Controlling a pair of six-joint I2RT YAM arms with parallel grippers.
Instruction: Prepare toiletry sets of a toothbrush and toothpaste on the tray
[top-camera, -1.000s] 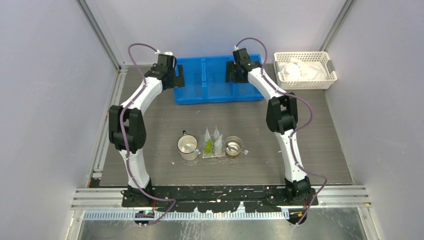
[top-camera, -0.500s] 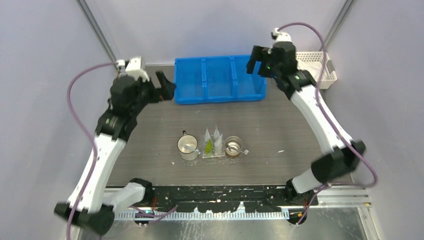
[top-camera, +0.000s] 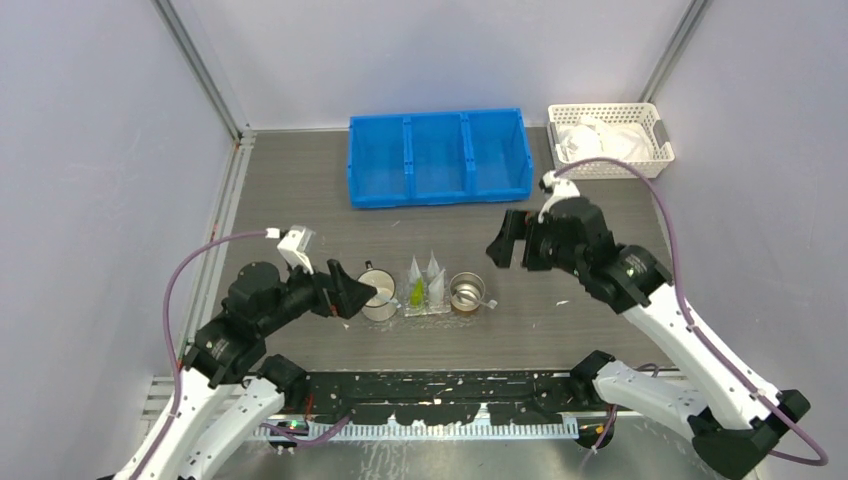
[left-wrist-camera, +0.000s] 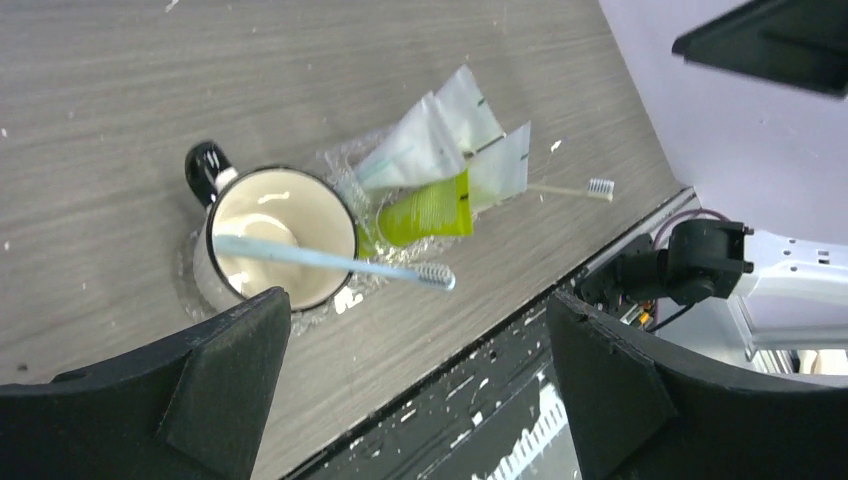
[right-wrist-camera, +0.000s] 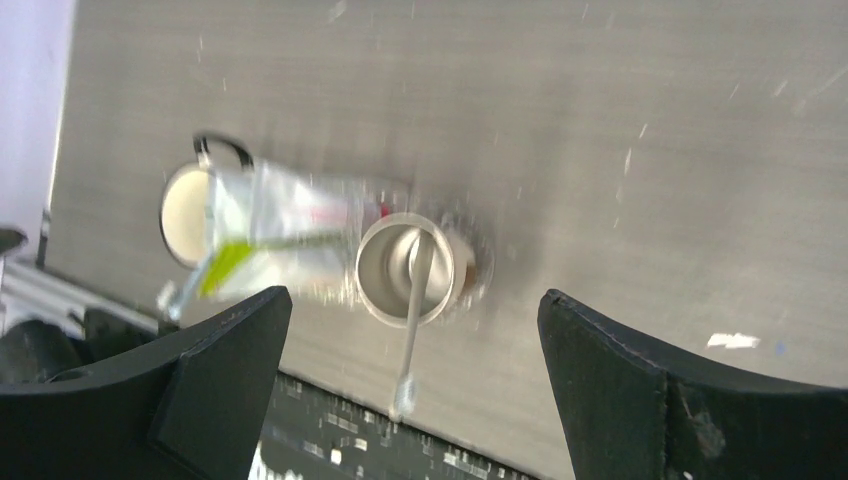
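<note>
The small clear tray (top-camera: 426, 309) sits at the table's front middle. The toiletry sets (top-camera: 424, 281) stand on it as pointed clear packets, one with green contents (left-wrist-camera: 425, 215); they are blurred in the right wrist view (right-wrist-camera: 290, 225). A white mug (top-camera: 377, 294) with a light blue toothbrush (left-wrist-camera: 330, 262) stands left of the tray. A metal cup (top-camera: 466, 293) with a white toothbrush (right-wrist-camera: 410, 330) stands right of it. My left gripper (top-camera: 346, 290) is open and empty, well above and to the left of the mug. My right gripper (top-camera: 512, 248) is open and empty, above and behind the metal cup.
A blue three-compartment bin (top-camera: 438, 157) stands at the back middle. A white lattice basket (top-camera: 608, 138) holding white packets stands at the back right. The black front rail (top-camera: 440, 385) runs along the table's near edge. Both arms lean over the front of the table.
Both arms have swung from the blue bin at the back up and toward the front. The left gripper now hangs above and to the left of the mug, the right above the metal cup. Both stay open and empty.
</note>
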